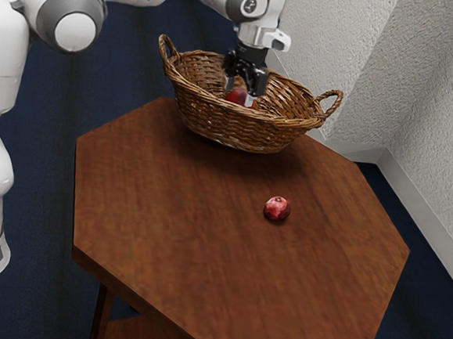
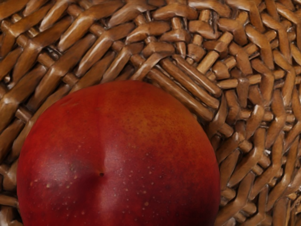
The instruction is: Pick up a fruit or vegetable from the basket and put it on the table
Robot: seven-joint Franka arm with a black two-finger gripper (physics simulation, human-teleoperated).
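In the exterior view my gripper (image 1: 245, 78) reaches down into the wicker basket (image 1: 234, 124), at the red fruit (image 1: 236, 96). The gripper partly covers this fruit, and I cannot make out whether it is held. Seen from the wrist, the round red and orange fruit (image 2: 117, 155) looks like a nectarine or peach and lies large at the lower edge, against the woven basket (image 2: 254, 61). A separate small red fruit (image 1: 277, 209) rests on the wooden table (image 1: 166, 235), away from the basket.
The basket stands at the table's far edge, with one raised handle (image 1: 167, 51) toward the exterior view's left and another handle (image 1: 331, 103) toward its right. Its woven walls surround my gripper. A pale textured wall (image 1: 406, 81) rises behind.
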